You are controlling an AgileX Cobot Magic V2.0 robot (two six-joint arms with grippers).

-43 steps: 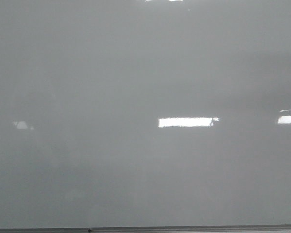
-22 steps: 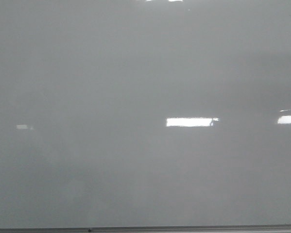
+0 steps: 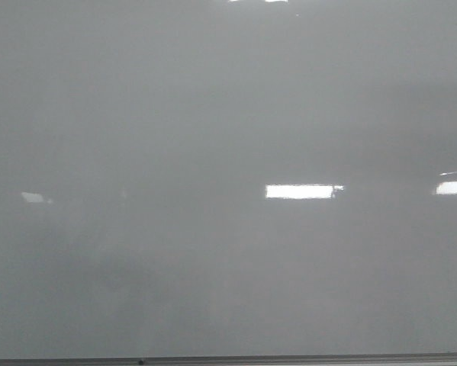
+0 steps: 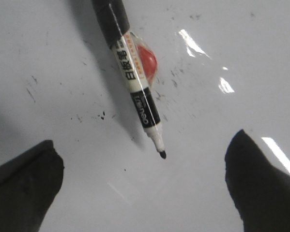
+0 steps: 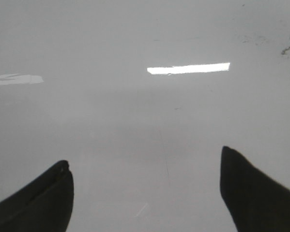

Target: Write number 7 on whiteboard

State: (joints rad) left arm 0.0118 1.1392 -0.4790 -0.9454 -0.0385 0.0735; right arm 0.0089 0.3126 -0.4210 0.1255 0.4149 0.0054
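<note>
Nearest in the left wrist view, we find the left gripper (image 4: 144, 181) spread wide and grasping nothing; its two dark fingers (image 4: 23, 186) flank bare board. Just beyond them lies one marker (image 4: 132, 77), uncapped, resting loose on the whiteboard (image 4: 241, 43), its black tip (image 4: 162, 154) pointing toward the gap between the fingers. A red round object (image 4: 147, 60) sits against the barrel; we cannot tell what it is. Scattered ink specks (image 4: 102, 115) mark the surface nearby.

In the right wrist view, the right gripper (image 5: 145, 191) is likewise spread apart and empty, with board surface, one long light reflection (image 5: 188, 68), a fainter one and some dark smudges beyond it.

Farthest, the front view shows the whiteboard (image 3: 213, 114) filling the frame down to its thin bottom edge (image 3: 289, 358). No number 7 appears anywhere; we judge the writing has not begun.

Handling, in our judgement: the marker is light, rigid and smooth, and liable to roll or skid on the glossy board. The labelled mid-barrel, clear of the tip, is the sound place to grip it, across its width. The tip is soft and should meet the board with light pressure only.

Count: one marker, one whiteboard, two grippers, no drawn figure.
</note>
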